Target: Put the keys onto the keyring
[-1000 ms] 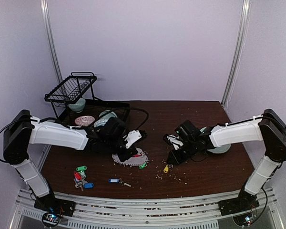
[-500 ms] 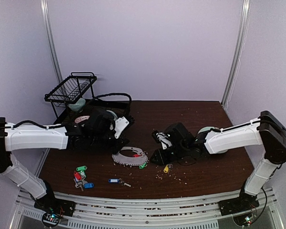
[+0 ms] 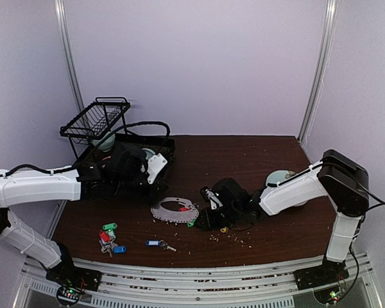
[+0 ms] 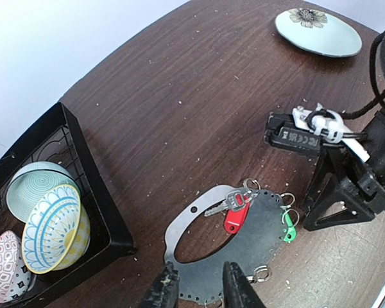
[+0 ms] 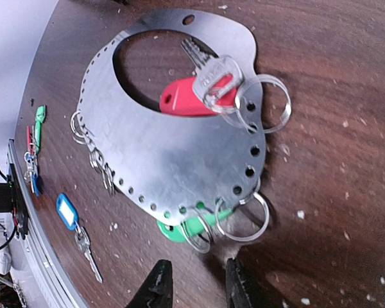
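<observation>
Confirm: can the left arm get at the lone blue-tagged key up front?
Probably yes: the blue-tagged key lies uncovered on the table, in front of the keyring, clear of the right gripper.

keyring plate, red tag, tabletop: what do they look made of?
Keyring: looks like thin sheet metal with a brushed silver-grey finish. It has a streaky sheen and punched holes along the rim.
Red tag: likely plastic. It is smooth, with saturated colour and a soft gloss.
Tabletop: dark brown wood or wood-look laminate. Grain streaks show, but I cannot tell which.
</observation>
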Motion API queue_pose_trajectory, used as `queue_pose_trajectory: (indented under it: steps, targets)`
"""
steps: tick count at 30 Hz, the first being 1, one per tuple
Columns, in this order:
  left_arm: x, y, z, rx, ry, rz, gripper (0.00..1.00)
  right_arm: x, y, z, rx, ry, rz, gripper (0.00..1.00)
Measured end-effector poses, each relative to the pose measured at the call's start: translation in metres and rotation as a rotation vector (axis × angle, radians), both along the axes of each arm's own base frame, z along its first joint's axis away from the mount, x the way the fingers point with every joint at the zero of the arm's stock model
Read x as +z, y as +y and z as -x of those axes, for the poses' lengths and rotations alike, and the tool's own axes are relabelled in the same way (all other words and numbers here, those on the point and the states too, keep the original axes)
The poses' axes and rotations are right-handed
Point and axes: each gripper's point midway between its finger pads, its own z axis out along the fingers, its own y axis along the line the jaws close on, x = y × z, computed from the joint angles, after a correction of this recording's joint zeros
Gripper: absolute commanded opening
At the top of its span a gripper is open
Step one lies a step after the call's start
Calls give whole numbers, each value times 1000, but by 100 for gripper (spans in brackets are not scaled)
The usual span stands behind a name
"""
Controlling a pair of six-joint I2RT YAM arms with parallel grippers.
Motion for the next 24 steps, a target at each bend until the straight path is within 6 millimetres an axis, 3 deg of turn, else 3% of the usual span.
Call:
queue_pose_trajectory:
  steps: [8,17,22,24]
  targets:
    - [4,3,-1,13,-14,1,27,-3,5,-8,-22,-2,-13,16]
    - [4,3,-1,11,-13,-4,26,-4,7,-17,-36,-10,-14,14]
    - [4,3,-1,10,-13,-5,26,-5,7,-22,-41,-19,-9,0]
    - [4,3,-1,10,-13,-5,26,-5,7,-23,-41,-20,-8,0]
